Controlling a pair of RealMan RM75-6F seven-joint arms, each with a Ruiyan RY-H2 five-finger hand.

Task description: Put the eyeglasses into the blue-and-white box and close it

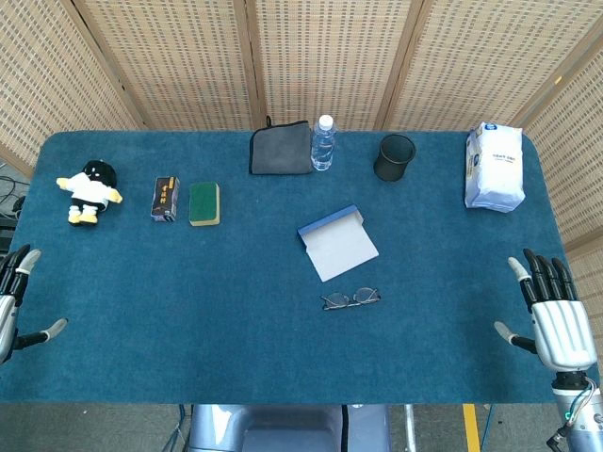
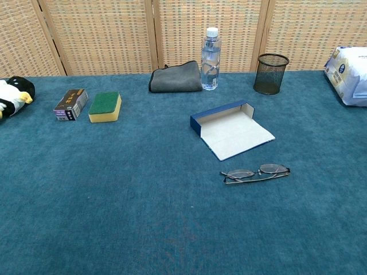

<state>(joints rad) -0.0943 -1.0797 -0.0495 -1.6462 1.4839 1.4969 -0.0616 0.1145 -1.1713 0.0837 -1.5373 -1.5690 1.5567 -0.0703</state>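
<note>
two hands in head view only, both at near edge of the counter (image 1: 188,320), well apart from everything on it. left hand (image 1: 13,301) at far left edge, partly cut off by frame; fingers (image 1: 28,259) spread, holding nothing. right hand (image 1: 556,315) at near right corner, back of hand up, fingers (image 1: 542,273) straight & apart, thumb out to the side, holding nothing.

eyeglasses (image 2: 256,173) lie folded flat on blue cloth, center-right, just in front of the blue-and-white box (image 2: 232,129), not touching it. box open: lid flap lying flat toward the glasses, white inside showing, blue walls at back.

along far edge: grey cloth (image 2: 176,80) w/ water bottle (image 2: 210,51) just beside it, upright; black mesh cup (image 2: 270,73) further right; white packet (image 2: 350,67) at far right. left side: green-yellow sponge (image 2: 105,107) beside small dark carton (image 2: 71,104); plush toy (image 1: 88,191) near left end.
</note>
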